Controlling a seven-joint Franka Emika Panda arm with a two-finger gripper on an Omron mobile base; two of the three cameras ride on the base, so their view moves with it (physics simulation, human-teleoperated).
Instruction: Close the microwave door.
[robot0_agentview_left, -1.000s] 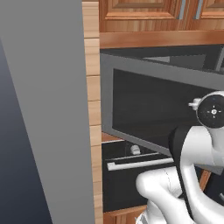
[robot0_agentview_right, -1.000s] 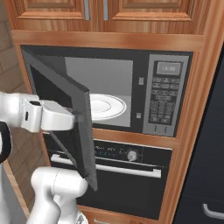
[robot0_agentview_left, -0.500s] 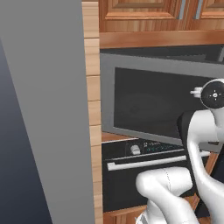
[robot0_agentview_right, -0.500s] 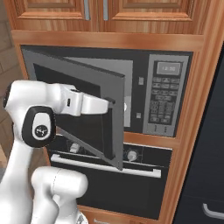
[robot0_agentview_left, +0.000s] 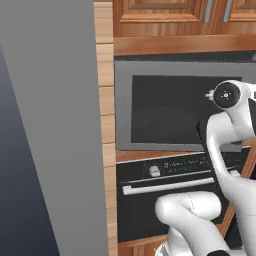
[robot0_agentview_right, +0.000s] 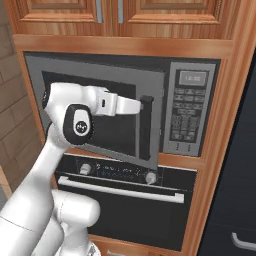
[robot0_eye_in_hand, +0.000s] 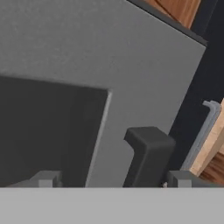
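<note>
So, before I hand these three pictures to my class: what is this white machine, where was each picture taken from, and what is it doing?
It is a white robot arm in a simulated kitchen. Two cameras ride on its base, behind it to the left and right; a third sits on its hand. The gripper is at the handle of the microwave door, which looks nearly shut. In the hand view, the handle rises between two grey fingertips, so nothing is gripped. Beside the door is the keypad; below is a black oven.

The white arm reaches level across, elbow bent, its tool (robot0_agentview_right: 143, 106) pointing forward (fingers spread apart).
</note>
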